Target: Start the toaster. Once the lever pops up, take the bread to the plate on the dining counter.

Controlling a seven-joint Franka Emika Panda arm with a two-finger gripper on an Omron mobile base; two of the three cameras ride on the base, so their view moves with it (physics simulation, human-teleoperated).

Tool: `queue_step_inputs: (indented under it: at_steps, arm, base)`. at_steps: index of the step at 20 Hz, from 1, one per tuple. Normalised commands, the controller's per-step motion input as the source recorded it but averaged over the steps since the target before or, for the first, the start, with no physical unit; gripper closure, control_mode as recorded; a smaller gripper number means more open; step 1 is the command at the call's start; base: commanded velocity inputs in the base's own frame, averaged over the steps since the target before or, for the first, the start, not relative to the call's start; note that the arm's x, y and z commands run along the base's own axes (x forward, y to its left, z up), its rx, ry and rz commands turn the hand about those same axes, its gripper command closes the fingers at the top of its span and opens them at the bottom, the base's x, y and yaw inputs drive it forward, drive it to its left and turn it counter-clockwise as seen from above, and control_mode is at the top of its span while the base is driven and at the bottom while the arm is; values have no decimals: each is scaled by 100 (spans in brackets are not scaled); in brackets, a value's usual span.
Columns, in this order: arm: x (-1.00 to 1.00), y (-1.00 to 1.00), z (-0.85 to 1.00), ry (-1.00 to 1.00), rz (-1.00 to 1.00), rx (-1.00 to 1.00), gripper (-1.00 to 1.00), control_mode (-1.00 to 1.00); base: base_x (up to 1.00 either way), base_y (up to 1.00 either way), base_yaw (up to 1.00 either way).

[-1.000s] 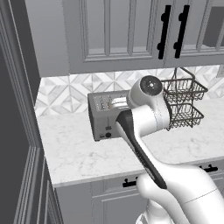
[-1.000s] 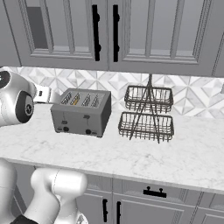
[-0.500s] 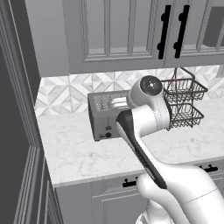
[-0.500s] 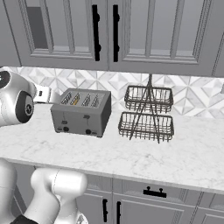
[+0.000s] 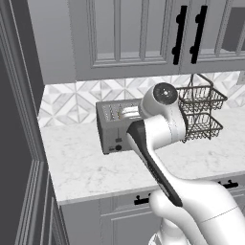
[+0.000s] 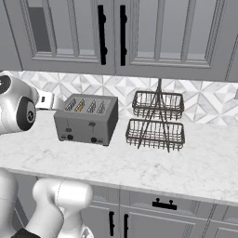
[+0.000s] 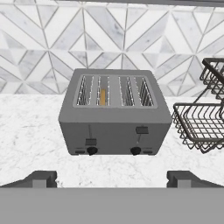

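1. One toaster (image 7: 114, 113) sits on your bench (image 7: 30, 144), ahead of the claw (image 7: 112, 178), well apart.
2. Claw fingers (image 7: 41, 178) spread wide, holding nothing.
3. One bread (image 7: 102, 96) slice stands in the second slot from left.
4. Two levers, two knobs, one wire basket rack (image 6: 156, 122).

One toaster (image 7: 114, 118), seemingly one bread (image 7: 102, 97) slice inside, and one two-tier wire basket rack (image 6: 156, 121).
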Motion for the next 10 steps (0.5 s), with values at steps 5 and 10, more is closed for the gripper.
queue_step_inputs:
  at_steps: [5, 10]
  arm:
    - [0, 0, 0, 0, 0, 0, -100, -100]
    - [0, 0, 0, 0, 0, 0, -100, -100]
  base:
    - [0, 0, 0]
    - [0, 0, 0]
